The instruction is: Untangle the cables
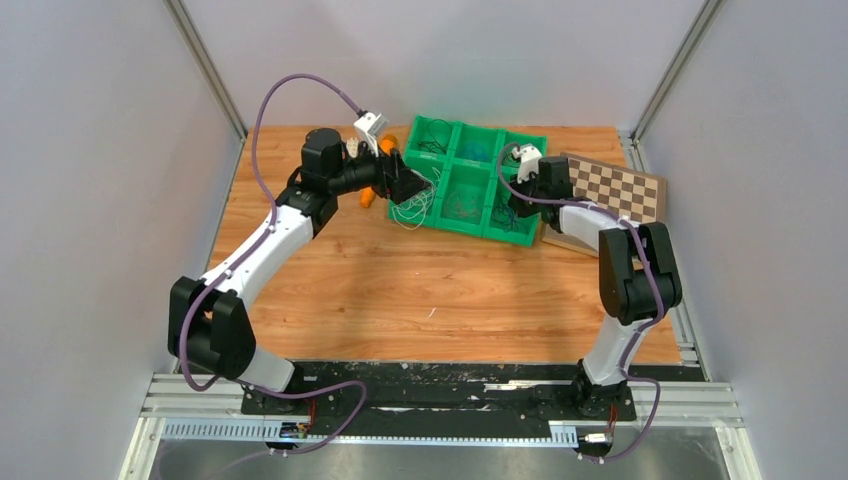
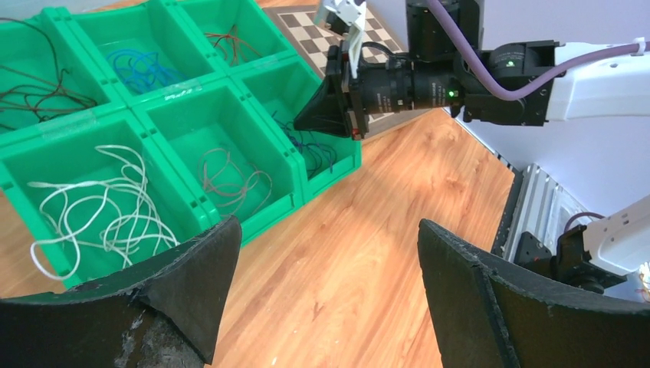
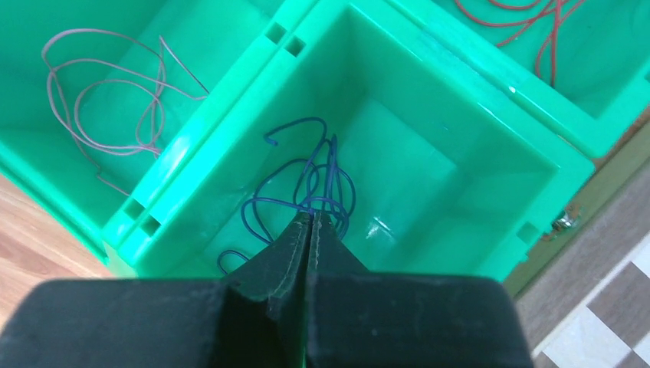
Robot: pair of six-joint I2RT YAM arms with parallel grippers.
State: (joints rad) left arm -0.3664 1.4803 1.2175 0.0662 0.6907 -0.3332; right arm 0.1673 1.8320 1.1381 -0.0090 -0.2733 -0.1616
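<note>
A green six-compartment tray [image 1: 470,228] holds thin cables sorted by colour. My right gripper [image 3: 312,215] is down in the front right compartment, shut on the dark blue cable [image 3: 306,172] at its tips. It also shows in the top view [image 1: 508,205] and the left wrist view [image 2: 299,124]. My left gripper [image 2: 328,226] is open and empty, above the bare wood just in front of the tray [image 2: 260,218]. White cables [image 2: 100,207] lie in the front left compartment and a mauve cable [image 2: 230,172] in the front middle one.
The back compartments hold dark cables [image 2: 31,84], light blue cables [image 2: 142,69] and red cables [image 2: 230,42]. A checkerboard [image 1: 615,190] lies right of the tray. An orange object [image 1: 368,197] lies by the left wrist. White walls enclose the table.
</note>
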